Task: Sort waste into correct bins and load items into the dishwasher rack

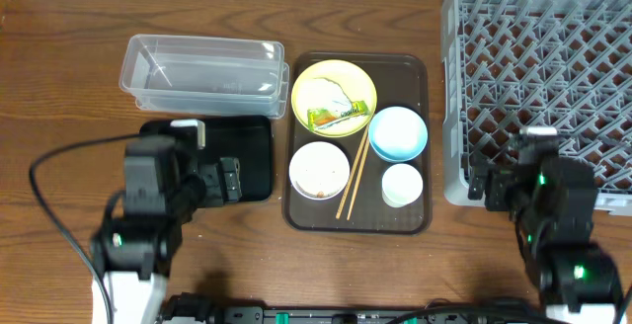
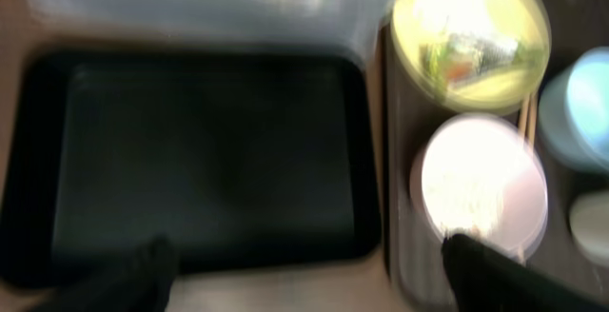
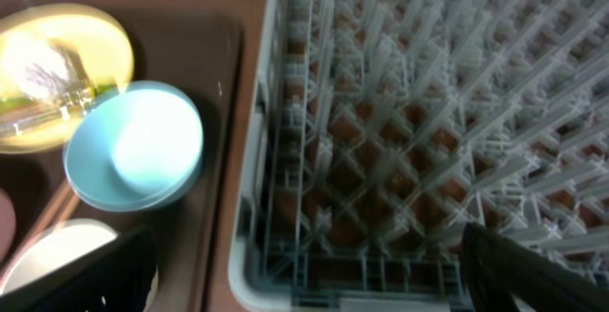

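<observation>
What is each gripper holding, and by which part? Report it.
Nothing is held: left gripper open over the black tray, right gripper open at the dishwasher rack's edge.

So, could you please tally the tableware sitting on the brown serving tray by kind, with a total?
Plates: 1 (yellow plate)
Bowls: 2 (light blue bowl, white bowl)
Cups: 1 (white cup)
Pairs of chopsticks: 1
Total: 5

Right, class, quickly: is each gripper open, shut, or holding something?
Left gripper: open, holding nothing.
Right gripper: open, holding nothing.
</observation>
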Motion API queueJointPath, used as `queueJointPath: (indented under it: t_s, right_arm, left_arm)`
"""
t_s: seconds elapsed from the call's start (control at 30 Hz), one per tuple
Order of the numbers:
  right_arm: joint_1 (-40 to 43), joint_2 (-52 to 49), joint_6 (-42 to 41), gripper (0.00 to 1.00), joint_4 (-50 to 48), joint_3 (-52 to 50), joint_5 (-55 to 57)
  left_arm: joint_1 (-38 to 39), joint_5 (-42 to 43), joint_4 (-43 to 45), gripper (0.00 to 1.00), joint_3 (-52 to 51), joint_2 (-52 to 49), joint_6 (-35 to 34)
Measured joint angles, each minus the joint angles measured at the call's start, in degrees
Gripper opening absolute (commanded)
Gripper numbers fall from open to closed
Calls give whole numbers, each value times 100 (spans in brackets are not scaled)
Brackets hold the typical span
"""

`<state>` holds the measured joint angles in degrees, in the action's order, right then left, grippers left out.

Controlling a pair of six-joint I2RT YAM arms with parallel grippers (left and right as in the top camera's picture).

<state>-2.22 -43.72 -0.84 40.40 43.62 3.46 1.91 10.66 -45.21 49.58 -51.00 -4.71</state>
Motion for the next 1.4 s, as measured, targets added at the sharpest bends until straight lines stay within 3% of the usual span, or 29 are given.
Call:
queueJointPath:
  t_s: [0.13,0.4,0.7,0.97,1.4]
  right_arm:
    - [0,-772,0,99,496,629,-2]
    - [0,-1128,0,99,544,841,-98]
    - [0,-1130,0,99,562,852,-118]
    - [0,-1130,0,99,564,852,-136]
    - [0,-1130,0,99,564,852,-138]
  left_arm:
    - [0,0,-1121,91,968,-739,0]
    - [0,22,-1355,91,1255,-1165,0]
    - [136,514,33,91,1440,-1554,2]
    - [901,396,1115,90,2304,-3051,4]
    - [1847,247,2470,88,2363,-5195,2]
